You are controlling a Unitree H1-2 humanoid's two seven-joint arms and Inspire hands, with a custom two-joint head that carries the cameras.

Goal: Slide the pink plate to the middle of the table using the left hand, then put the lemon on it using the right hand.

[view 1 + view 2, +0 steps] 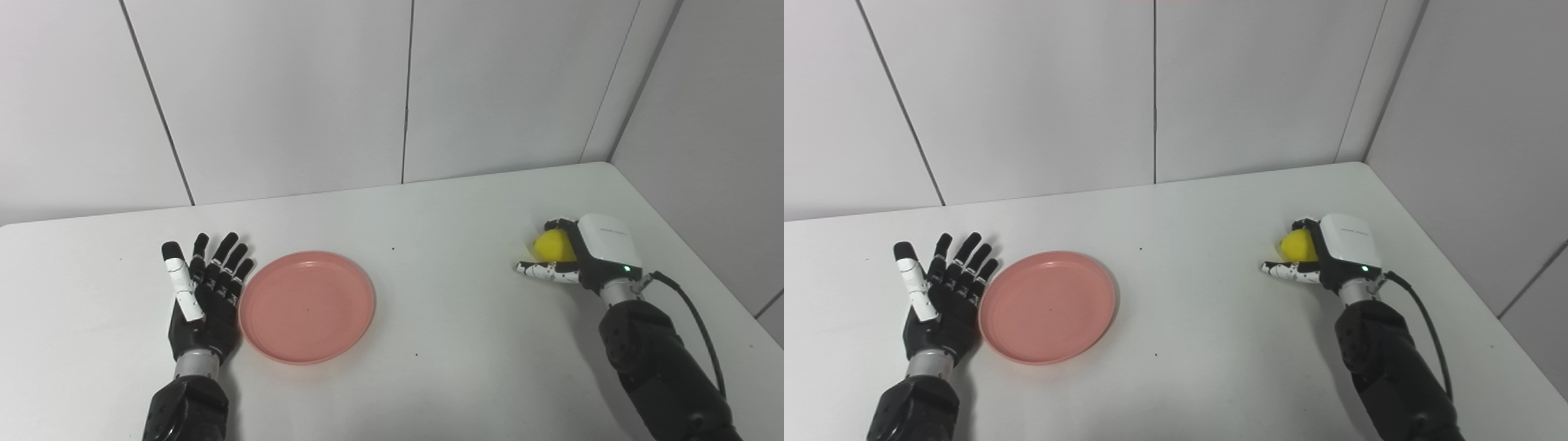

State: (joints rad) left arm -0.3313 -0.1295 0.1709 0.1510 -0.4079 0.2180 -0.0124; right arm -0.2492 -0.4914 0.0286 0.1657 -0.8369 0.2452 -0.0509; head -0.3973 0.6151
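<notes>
Half done at best: plate (307, 307) slid near mid-table, left hand (205, 294) spread flat just beside its rim, right hand (572, 257) curled around lemon (553, 245), not yet lifted or plated.

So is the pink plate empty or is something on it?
Empty. The pink plate shows only its bare inside; the lemon sits far off at the right robot hand.
</notes>
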